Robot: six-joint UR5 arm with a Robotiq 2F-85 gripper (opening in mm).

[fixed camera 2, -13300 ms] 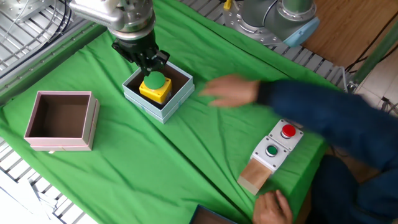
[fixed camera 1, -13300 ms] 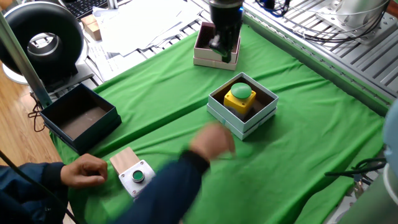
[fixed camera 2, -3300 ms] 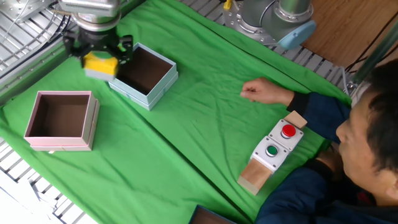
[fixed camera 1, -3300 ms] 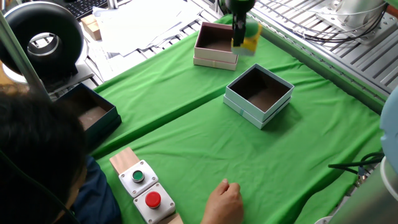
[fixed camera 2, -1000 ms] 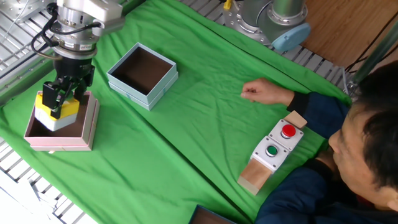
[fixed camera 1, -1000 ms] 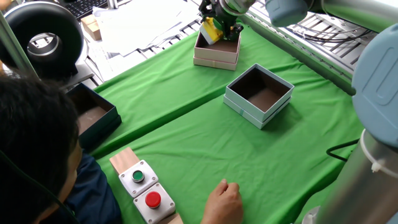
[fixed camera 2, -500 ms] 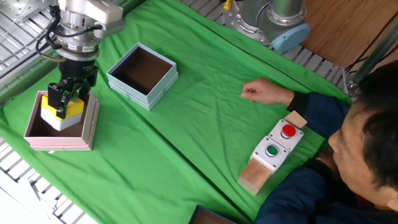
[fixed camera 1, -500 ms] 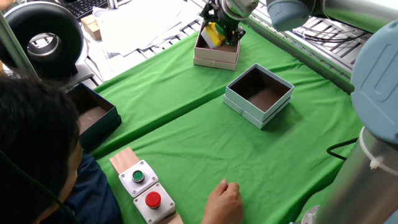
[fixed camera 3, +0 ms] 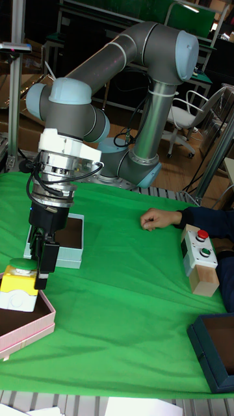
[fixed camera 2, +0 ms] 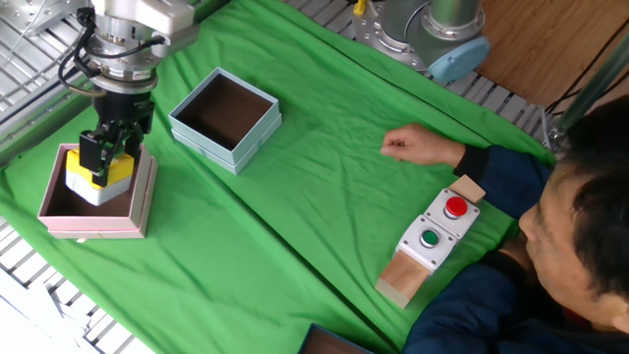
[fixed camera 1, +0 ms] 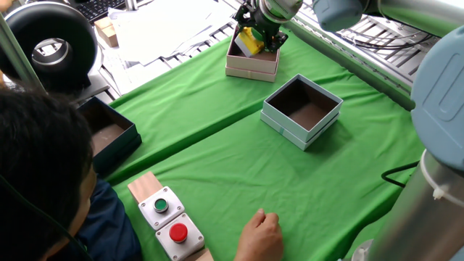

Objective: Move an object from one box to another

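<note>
Green cloth (fixed camera 2: 295, 197) matt, faintly creased. Pinkish box (fixed camera 2: 138, 202) and blue-grey box (fixed camera 2: 257, 133) matt cardboard. Yellow button housing (fixed camera 3: 16, 291) smooth plastic.

Grey UR5 arm (fixed camera 3: 130, 58) reaches down over green-covered table (fixed camera 3: 130, 325). Black two-finger gripper (fixed camera 3: 40, 263) clamped on small yellow push-button housing with green dome (fixed camera 3: 18, 286), held over square pinkish-white cardboard box (fixed camera 3: 26, 325) at table's left edge. Pale blue-grey cardboard box (fixed camera 3: 68, 250) behind gripper. Person's fist (fixed camera 3: 156, 219) rests on cloth toward right edge, beside grey switch box on wooden block (fixed camera 3: 199, 257). Dark navy box (fixed camera 3: 214, 351) at near right corner.
</note>
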